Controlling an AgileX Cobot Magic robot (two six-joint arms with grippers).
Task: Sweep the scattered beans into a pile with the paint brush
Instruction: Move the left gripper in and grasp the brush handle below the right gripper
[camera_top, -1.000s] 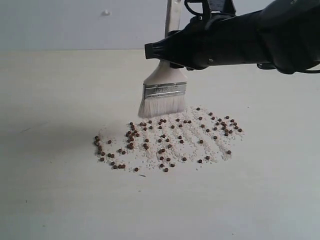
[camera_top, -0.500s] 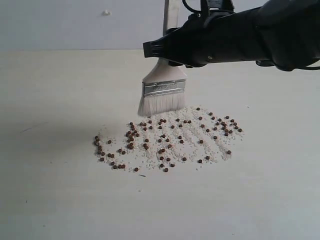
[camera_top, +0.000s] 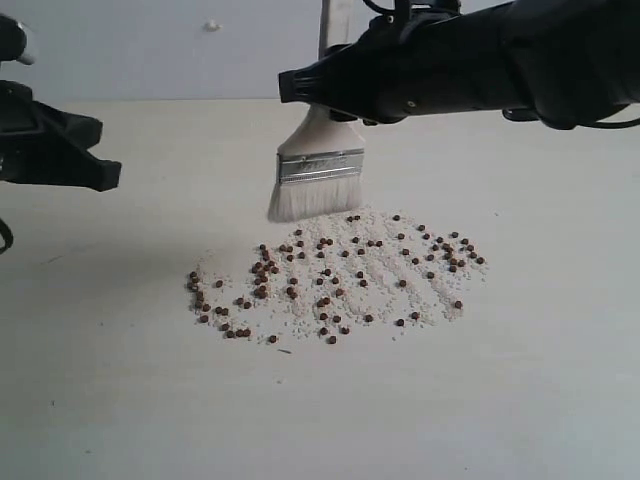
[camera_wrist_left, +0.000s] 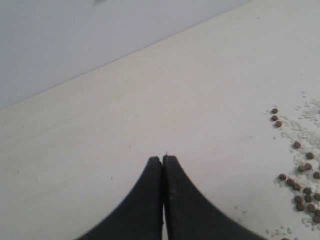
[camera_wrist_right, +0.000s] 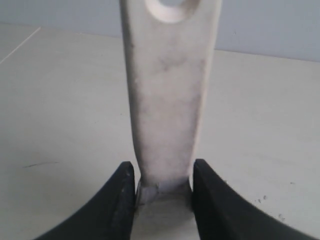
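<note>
Newly in at the left edge of the exterior view: left fingers (camera_wrist_left: 150, 195), pressed flat together, holding nothing, hanging above bare table (camera_top: 120, 400), well apart from the spill. Seemingly coming in toward the brush, with no part in the sweep as yet.

Right of that, brush (camera_top: 318, 168), upright, bristles down. Still held clear and shifted a little leftward from where it hung a second ago. Hovering just behind the far-left rim of the patch, touching no bean that can be made out.

Below and rightward, beans (camera_top: 325, 298), lying as before in a broad loose patch mixed with pale crumbs (camera_top: 385, 270). Thicker along the left side, thinner toward the right. No visible shift in any of them, and no pile yet.

At the right, right fingers (camera_wrist_right: 120, 200), clamped at a middling width on the brush's wooden handle, below its hole. Arm reaching in across the middle.

Judged from this: a handover of the brush shaping up rather than progress. Most of the job left. Next, probably the left fingers opening and closing on the brush, then the right letting go.
</note>
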